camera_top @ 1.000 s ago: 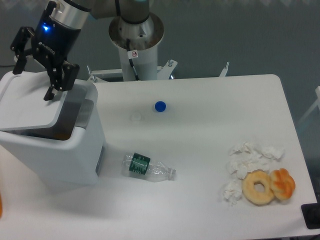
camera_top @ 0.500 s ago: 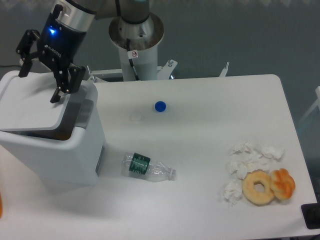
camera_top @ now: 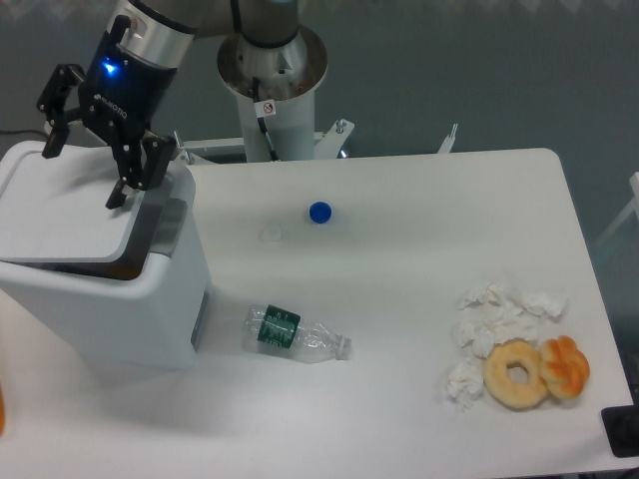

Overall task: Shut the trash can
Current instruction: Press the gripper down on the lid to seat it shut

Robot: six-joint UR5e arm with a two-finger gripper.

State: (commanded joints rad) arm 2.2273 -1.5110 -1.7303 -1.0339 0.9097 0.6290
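Fingers point(camera_top: 122, 187) of the black gripper point(camera_top: 84, 167) are spreading wide apart, released and grasping nothing, one tip pointing down near the far left corner of the lid point(camera_top: 60, 205) and the other hanging over the lid's right edge. Directly beneath them the trash can point(camera_top: 105, 269) is sitting at the left end of the white table point(camera_top: 419, 299), its flat white lid lying nearly level but with a dark gap showing along the front and right sides, so it is not sitting fully shut. Whether the fingertips are touching the lid or hovering just above it cannot be told. A blue light is glowing on the gripper's body above the fingers. To the right of the fingers, well apart, a blue bottle cap point(camera_top: 319, 212) is resting on the table, with a small white cap point(camera_top: 271, 234) near it. Below and to the right, a crushed clear plastic bottle point(camera_top: 296, 337) with a green label is lying on its side just beside the bin. Far to the right, crumpled white tissues point(camera_top: 496, 317) are lying against two doughnuts point(camera_top: 536, 371).
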